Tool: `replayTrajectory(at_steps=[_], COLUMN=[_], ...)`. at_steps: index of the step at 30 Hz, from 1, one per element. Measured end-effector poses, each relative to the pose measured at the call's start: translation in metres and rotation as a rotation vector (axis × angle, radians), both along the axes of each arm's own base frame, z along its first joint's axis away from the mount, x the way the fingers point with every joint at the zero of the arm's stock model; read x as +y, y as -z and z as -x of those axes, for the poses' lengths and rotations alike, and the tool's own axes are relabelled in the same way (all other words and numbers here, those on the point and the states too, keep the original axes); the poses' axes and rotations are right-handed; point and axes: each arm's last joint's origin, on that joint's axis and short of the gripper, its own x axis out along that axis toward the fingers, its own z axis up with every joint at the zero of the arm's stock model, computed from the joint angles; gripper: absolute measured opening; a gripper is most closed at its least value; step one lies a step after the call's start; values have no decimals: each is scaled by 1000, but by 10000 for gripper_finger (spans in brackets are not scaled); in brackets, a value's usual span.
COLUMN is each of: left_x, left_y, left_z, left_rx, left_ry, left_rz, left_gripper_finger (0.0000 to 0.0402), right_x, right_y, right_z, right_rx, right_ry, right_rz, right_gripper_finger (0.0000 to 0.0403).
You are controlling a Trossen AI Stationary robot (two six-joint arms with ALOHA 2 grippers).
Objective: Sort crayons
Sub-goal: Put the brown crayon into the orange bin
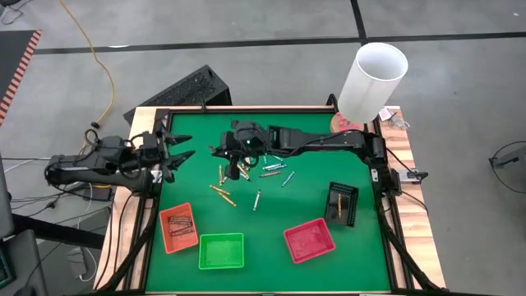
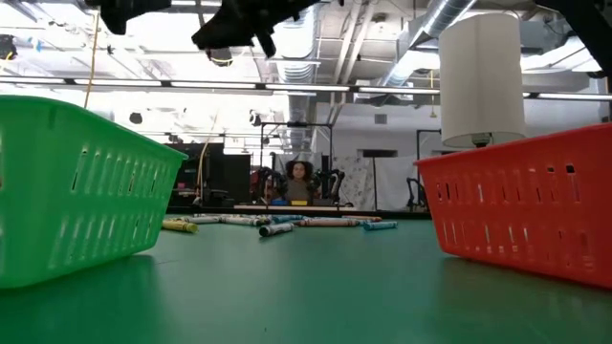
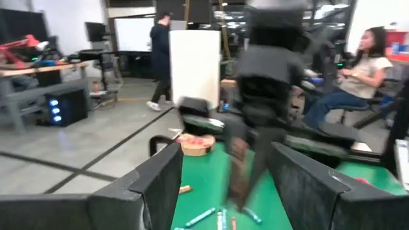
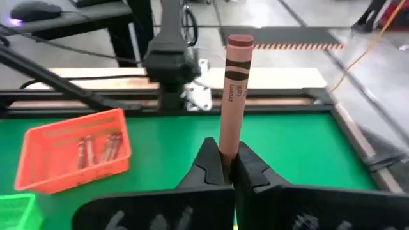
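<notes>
The right end effector [image 4: 229, 167] is clamped on a reddish-brown paper-wrapped crayon [image 4: 234, 96] that stands upright between its dark fingers, a grip only the right wrist view makes plain; from above this end effector [image 1: 239, 168] merely hangs over the loose scattered crayons [image 1: 246, 177] in the middle of the green surface [image 1: 271, 222]. The left end effector [image 1: 182, 153] waits at the surface's left edge, fingers spread apart. More brown crayons lie in the small orange plastic tray [image 1: 178, 228].

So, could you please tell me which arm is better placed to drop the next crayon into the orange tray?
The right. Its gripper already pinches a brown crayon upright between its fingers, and the orange tray holds similar ones. The left gripper sits open at the table's edge, holding nothing.
</notes>
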Motion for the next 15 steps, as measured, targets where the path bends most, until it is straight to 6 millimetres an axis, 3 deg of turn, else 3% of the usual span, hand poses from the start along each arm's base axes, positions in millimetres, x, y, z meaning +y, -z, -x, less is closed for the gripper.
replayTrajectory(at_steps=[7,11,15], left_x=[1,1,1], left_y=[-2,-4,-4], left_z=[1,1,1], left_rx=[-16,-38,-48], left_ry=[-46,-43,-42], left_rz=[-14,2,23], left_gripper_finger=[223,223,223], right_x=[34,45,53], right_y=[53,66,75], right_z=[-7,-5,-3], right_rx=[-127,-251,-248], right_ry=[-47,-63,-49], right_rz=[-77,-122,-120], right_gripper_finger=[0,0,0])
